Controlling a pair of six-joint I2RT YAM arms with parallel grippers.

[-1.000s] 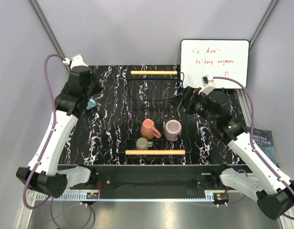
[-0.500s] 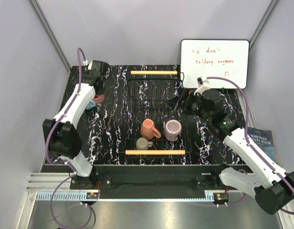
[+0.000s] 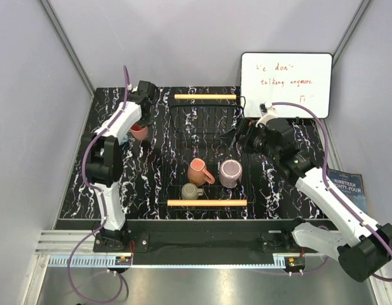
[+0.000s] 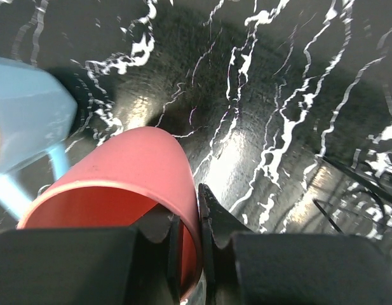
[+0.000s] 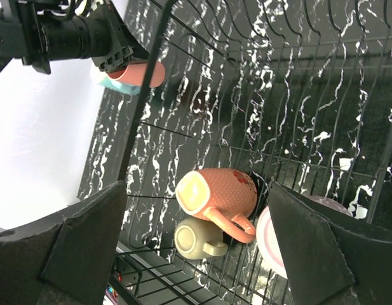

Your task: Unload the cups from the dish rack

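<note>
The black wire dish rack (image 3: 205,130) stands mid-table with a wooden handle at each end. In it are the terracotta cup (image 3: 198,171), the mauve cup (image 3: 230,173) and the olive-grey cup (image 3: 190,190). They also show in the right wrist view: terracotta cup (image 5: 229,188), olive-grey cup (image 5: 194,238), mauve cup (image 5: 270,243). My left gripper (image 3: 140,124) is left of the rack, shut on the wall of the pink cup (image 4: 119,171). The light blue cup (image 4: 27,121) lies right beside it. My right gripper (image 3: 236,136) is open and empty, above the rack's right side.
A white whiteboard (image 3: 286,81) with writing leans at the back right. A book (image 3: 352,188) lies off the table's right edge. Grey walls close in the left, back and right. The marbled black table (image 3: 151,178) shows left of the rack.
My left arm has swung its elbow down and stretched towards the rack, carrying the pink cup a little right, away from the blue cup. My right gripper has sunk slightly.
</note>
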